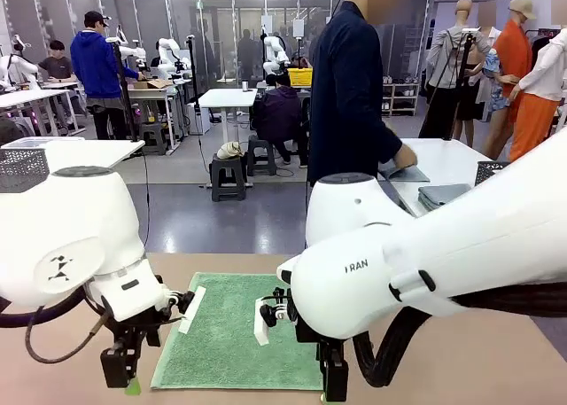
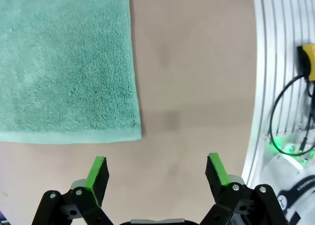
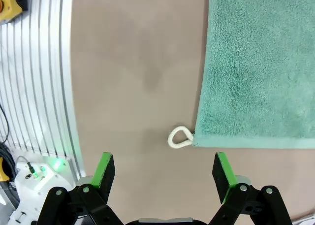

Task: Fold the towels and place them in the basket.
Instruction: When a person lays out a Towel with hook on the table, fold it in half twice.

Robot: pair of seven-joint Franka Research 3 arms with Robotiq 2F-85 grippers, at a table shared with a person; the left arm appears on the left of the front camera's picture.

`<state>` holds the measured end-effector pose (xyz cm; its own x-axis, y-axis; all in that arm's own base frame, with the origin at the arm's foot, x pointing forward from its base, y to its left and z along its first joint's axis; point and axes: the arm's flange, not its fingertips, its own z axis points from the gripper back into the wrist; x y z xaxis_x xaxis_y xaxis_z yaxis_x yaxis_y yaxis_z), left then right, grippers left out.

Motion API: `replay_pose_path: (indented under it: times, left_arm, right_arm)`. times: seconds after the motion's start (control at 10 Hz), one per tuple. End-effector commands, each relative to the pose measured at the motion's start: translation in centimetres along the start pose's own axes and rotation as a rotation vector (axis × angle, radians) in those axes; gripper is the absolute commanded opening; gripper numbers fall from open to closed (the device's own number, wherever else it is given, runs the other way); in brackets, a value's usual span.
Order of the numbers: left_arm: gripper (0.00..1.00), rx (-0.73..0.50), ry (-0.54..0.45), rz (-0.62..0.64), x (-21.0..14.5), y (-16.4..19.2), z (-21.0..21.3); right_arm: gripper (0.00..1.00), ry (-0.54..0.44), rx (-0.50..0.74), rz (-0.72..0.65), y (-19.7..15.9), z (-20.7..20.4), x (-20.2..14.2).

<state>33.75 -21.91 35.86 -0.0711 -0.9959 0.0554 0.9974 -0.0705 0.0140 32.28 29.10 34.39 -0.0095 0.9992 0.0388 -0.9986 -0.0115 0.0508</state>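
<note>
The green towel [image 1: 239,334] lies flat on the table [image 2: 197,87]. The left end effector [image 2: 157,168] has its fingers wide apart and empty, a towel corner just ahead of it. The right end effector [image 3: 162,168] is wide apart too, the towel's white loop [image 3: 179,137] just in front.

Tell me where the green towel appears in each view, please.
Front view: the green towel lies flat at bottom centre.
Left wrist view: the green towel is at upper left, its corner near the middle.
Right wrist view: the green towel is at upper right, a white loop at its corner.
Shared landmark: the brown table under it.
</note>
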Motion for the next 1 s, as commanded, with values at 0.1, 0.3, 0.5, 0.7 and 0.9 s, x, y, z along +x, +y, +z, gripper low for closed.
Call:
replay_pose_path:
  times: [0.1,0.3,0.5,0.7,0.9]
  left_arm:
    - [1.00,0.023,-0.003,0.047,0.2,1.3,-3.5]
    - [1.00,0.018,0.003,0.045,-0.2,2.2,-5.2]
    - [1.00,0.009,-0.010,0.035,-0.4,2.9,-6.3]
    - [1.00,-0.021,-0.023,0.026,-0.4,2.9,-5.7]
    - [1.00,-0.011,-0.001,0.049,-0.6,2.3,-6.3]
  right_arm:
    - [1.00,0.015,-0.028,0.008,-1.6,-2.3,-1.0]
    - [1.00,0.021,-0.030,-0.053,-2.0,-3.0,-1.2]
    - [1.00,0.014,-0.020,-0.066,-2.4,-3.7,-1.3]
    - [1.00,0.000,0.005,-0.087,-2.7,-3.6,-1.3]
    - [1.00,0.011,0.002,-0.041,-2.4,-3.4,-1.8]
